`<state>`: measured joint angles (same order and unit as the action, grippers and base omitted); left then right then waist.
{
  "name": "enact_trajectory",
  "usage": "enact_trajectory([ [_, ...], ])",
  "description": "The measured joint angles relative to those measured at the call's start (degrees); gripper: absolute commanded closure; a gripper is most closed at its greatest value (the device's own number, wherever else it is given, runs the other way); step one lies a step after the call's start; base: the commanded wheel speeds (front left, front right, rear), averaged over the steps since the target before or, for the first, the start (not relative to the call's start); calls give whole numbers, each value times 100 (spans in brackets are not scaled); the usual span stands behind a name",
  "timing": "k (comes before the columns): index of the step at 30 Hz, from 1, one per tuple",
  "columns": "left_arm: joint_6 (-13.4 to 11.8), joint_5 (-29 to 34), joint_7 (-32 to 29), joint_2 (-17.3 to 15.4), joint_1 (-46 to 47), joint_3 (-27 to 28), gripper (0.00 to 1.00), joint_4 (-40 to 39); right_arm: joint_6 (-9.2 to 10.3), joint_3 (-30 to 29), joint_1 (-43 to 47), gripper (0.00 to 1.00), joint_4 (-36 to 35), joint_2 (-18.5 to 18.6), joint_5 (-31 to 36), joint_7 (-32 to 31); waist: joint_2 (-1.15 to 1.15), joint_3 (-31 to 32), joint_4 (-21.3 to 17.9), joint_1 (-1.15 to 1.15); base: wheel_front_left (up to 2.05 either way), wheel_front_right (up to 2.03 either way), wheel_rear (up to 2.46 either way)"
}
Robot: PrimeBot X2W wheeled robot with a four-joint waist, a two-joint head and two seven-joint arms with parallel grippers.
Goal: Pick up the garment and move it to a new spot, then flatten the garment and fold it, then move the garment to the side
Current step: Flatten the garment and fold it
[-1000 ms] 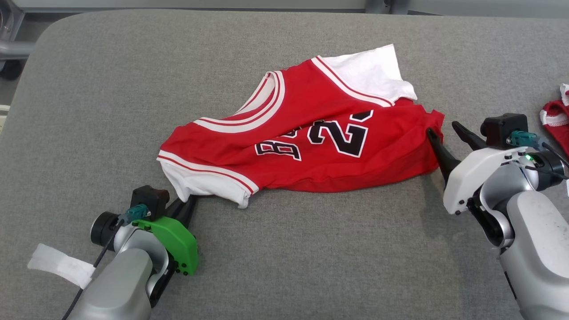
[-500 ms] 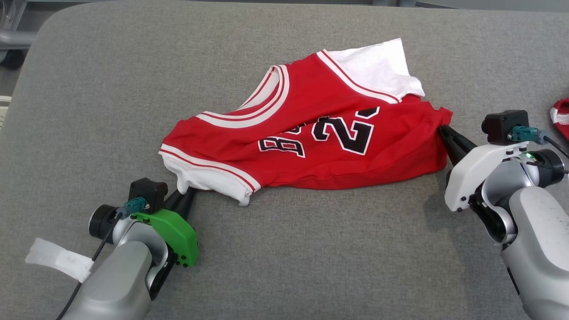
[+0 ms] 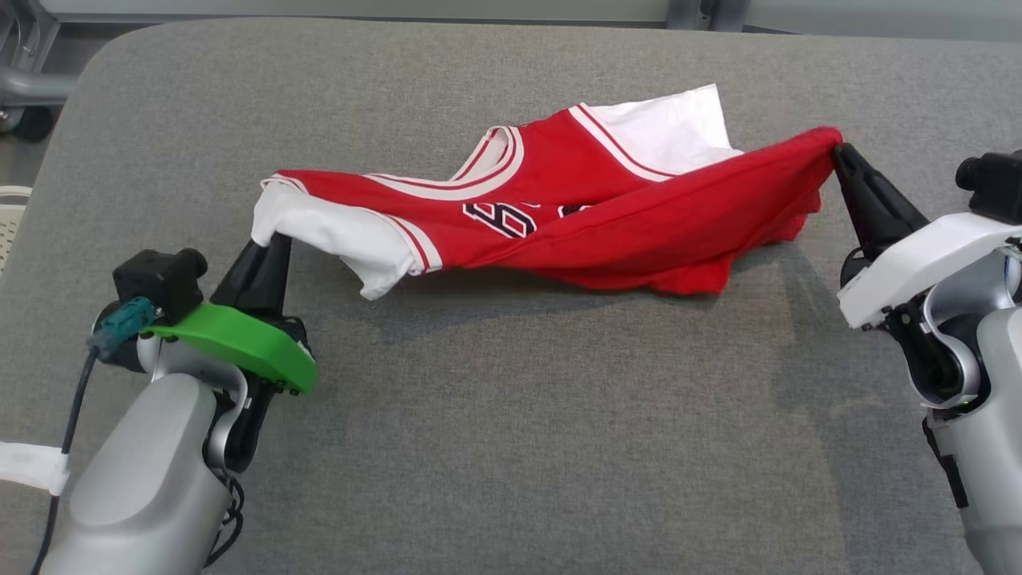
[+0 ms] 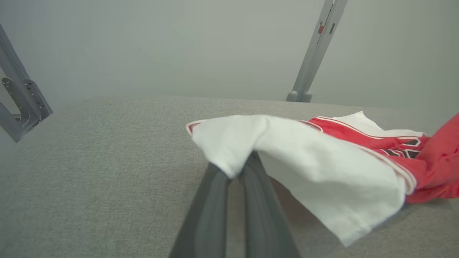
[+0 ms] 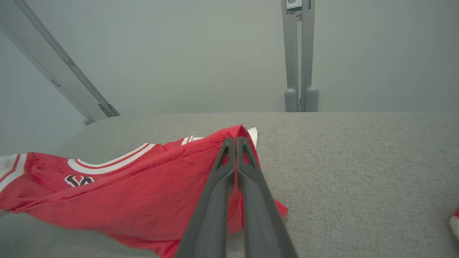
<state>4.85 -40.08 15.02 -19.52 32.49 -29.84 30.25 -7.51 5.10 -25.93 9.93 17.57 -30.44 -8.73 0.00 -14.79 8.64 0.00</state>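
A broad grey fabric-covered surface (image 3: 511,431) with rounded corners spread across the head view, and grey metal frame legs (image 5: 300,64) stood beyond its far edge. On its far half was the garment (image 3: 615,231), a red jersey with white sleeves, white-and-red trim and black numerals edged in white. It was strung between the two grippers, both ends lifted and the middle sagging, crumpled and partly folded over itself, its lowest folds seeming to rest on the surface. The left arm, with a green cover (image 3: 239,347) over its wrist, reached in from the lower left. The left gripper (image 3: 274,239) had its fingers pressed together on the edge of a white sleeve (image 4: 304,168), which draped over the fingertips in the left wrist view. The right arm, under a white cover (image 3: 918,263), came in from the right edge. The right gripper (image 3: 838,152) had its fingers clamped tight on a red corner of the jersey, held raised above the surface. The other white sleeve (image 3: 671,132) lay behind the red body. At the lower right edge of the right wrist view, a small scrap of red-and-white cloth (image 5: 454,222) lay on the surface, well apart from the jersey.
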Motion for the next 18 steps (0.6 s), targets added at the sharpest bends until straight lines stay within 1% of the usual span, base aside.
enact_trajectory([
  [3,-51,-132,-126,-103,4,122,100,-500,0,-108,-53,100,-231,-2,-188,-91,0,41,-31,0,0,0,0],
  [6,-127,-305,-517,-187,186,225,100,-907,1,-168,-296,100,-412,-38,-436,-246,0,44,-81,0,0,0,0],
  [7,-134,-471,-875,-244,425,309,100,-1160,1,-212,-559,100,-472,-83,-557,-401,0,16,-122,0,0,0,0],
  [8,-134,-471,-875,-244,425,309,100,-1160,1,-212,-559,100,-472,-83,-557,-401,0,16,-122,0,0,0,0],
  [11,-133,-735,-1529,-401,933,404,100,-1418,2,-236,-1083,100,-457,-64,-569,-635,0,-86,-183,0,0,0,0],
  [14,-125,-787,-2167,-669,1562,438,100,-1543,2,-130,-1771,100,-303,-19,-413,-777,0,-245,-260,0,0,0,0],
  [18,-172,-979,-2711,-836,2371,636,100,-1566,2,-57,-2711,100,36,-132,-245,-808,0,-547,-374,0,0,0,0],
])
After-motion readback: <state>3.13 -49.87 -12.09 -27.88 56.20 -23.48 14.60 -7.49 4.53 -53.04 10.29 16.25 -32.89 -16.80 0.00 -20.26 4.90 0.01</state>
